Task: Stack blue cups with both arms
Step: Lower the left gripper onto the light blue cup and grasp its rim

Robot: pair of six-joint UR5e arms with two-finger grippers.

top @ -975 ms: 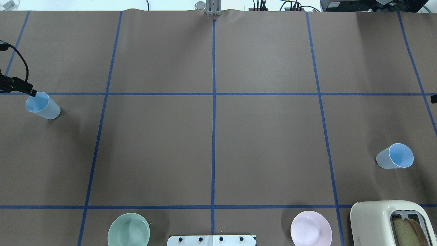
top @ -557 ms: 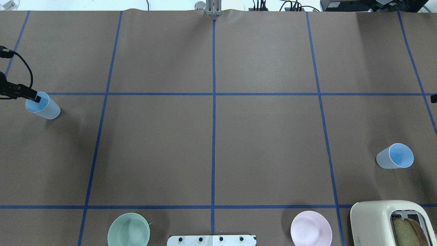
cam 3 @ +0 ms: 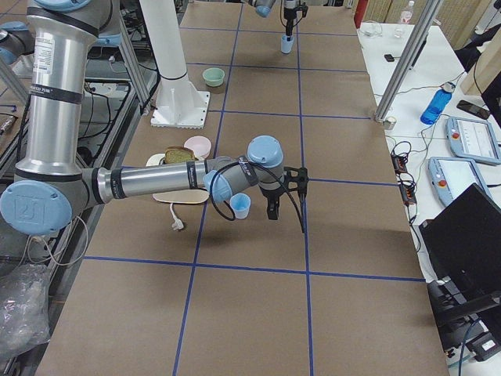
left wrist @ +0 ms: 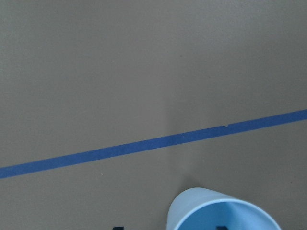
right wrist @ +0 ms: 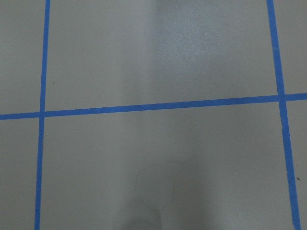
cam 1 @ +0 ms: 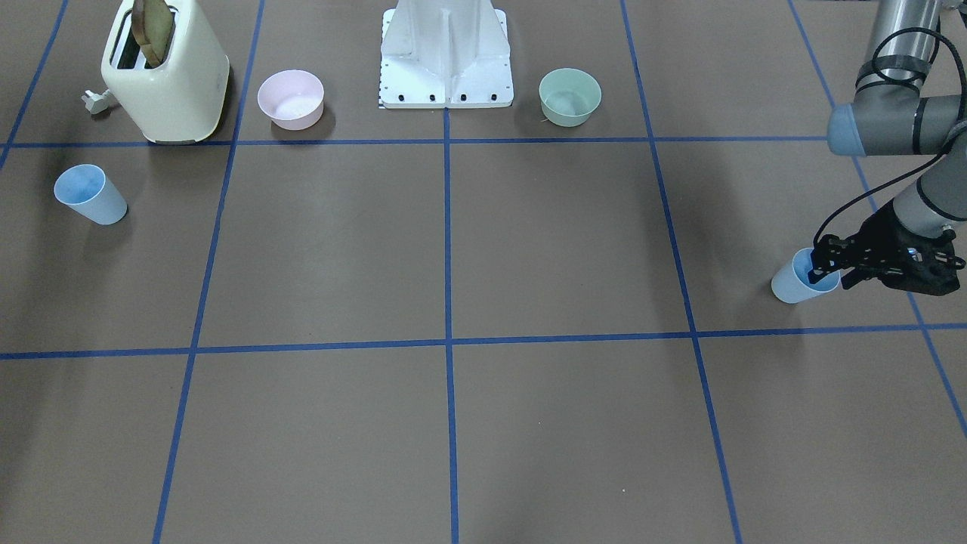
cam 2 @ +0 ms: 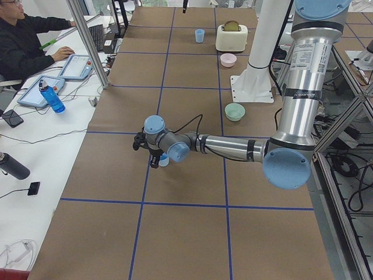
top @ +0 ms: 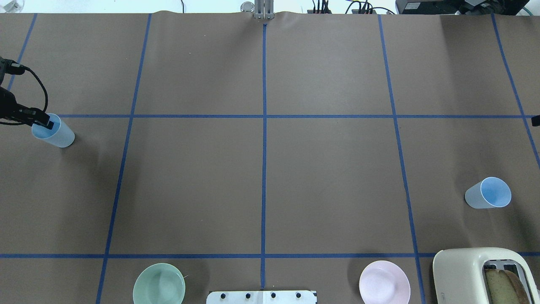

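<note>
Your left gripper point(cam 1: 829, 276), jaws open, straddles the rim of a blue cup point(cam 1: 788, 289), likely light, thin-walled and slippery; pinch that wall gently, while the right gripper point(cam 3: 275, 207) cannot be judged.

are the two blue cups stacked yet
No, in the overhead view the left blue cup stands at the left edge and the right blue cup stands far off near the toaster.

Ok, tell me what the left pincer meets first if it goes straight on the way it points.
The blue cup: the left pincer points down with the cup's wall between its jaws. One jaw would probably reach the cup's floor, the other the table; which comes first is unclear.
</note>
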